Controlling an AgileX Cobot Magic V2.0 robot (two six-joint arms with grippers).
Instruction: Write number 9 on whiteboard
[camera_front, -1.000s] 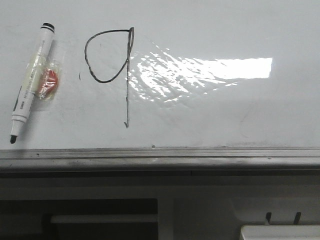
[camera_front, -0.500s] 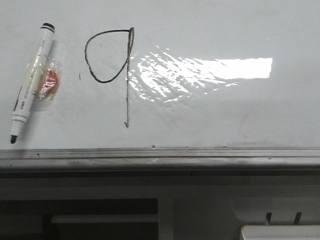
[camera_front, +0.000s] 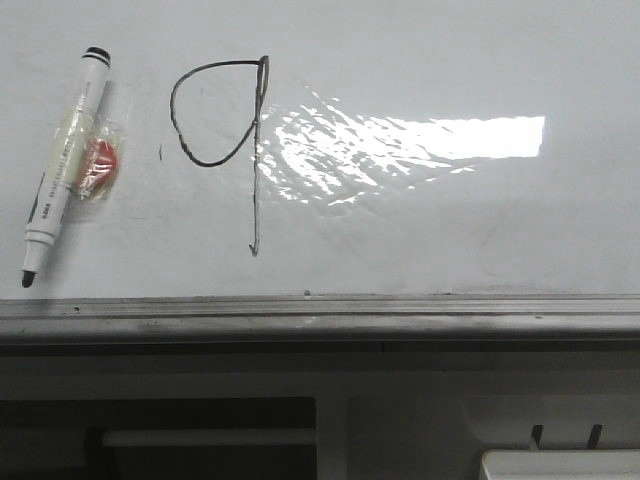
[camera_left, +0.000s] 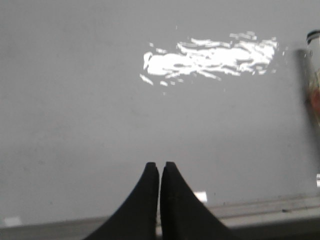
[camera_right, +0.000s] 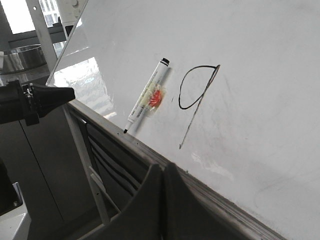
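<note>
Glossy whiteboard (camera_front: 450, 230), bright rippled glare patch right of centre, grey metal rail along lower edge. Number 9 (camera_front: 220, 130) drawn in thin black line: rounded loop, long straight tail, left-centre of board. White marker (camera_front: 65, 165), uncapped black tip, lies left of it beside crinkly clear wrapper with red blob. Left pincer (camera_left: 160, 170) closed, black tapered fingers touching, empty. Right pincer (camera_right: 164, 172) likewise closed, empty.
</note>
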